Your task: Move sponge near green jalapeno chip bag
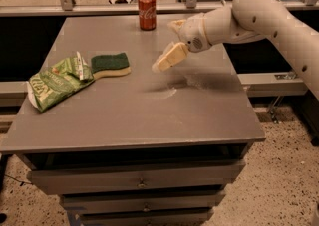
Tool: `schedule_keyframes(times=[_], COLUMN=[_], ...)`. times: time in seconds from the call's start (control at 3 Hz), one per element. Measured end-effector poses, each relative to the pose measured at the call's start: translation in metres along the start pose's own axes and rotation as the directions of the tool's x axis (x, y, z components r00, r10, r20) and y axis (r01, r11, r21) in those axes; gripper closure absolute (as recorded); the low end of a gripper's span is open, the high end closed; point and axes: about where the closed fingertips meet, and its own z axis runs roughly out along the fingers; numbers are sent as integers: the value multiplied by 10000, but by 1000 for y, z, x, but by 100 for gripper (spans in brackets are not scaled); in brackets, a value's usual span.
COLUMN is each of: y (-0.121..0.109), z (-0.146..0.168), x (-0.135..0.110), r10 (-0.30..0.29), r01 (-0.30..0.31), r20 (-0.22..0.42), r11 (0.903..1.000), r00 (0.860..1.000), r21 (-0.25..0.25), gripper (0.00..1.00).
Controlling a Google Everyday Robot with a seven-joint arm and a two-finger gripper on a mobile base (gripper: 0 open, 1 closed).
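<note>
the white arm reaches in from the right edge and upper right corner, its thick rounded link running leftward over the far right part of the worktop. at the wrist it bends downward, so the cream-coloured pincer points down and to the left. the pincer hangs in the air above the middle of the worktop, with its shadow on the grey surface just below it. nothing is held in it, and whether it is wide or narrow cannot be told from this angle.

the sponge lies flat on the left half of the worktop, dark green side up with the pale yellow base showing along its near edge. it is apart from the pincer, to the pincer's left. its left end sits right against the upper right corner of the green jalapeno chip bag, seemingly touching it. the bag lies crumpled and flat near the left edge; its white lettering cannot be read.

a red can stands upright at the far edge, with white coca-cola script running down its side. drawers with small knobs sit under the worktop.
</note>
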Motion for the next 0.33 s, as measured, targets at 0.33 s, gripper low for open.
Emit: schedule_keyframes(times=[0.33], y=[1], z=[2], x=[-1], r10=[-15], r01=[15], r20=[-7], r11=[10000], r00=[10000], r21=[-29], gripper=[0])
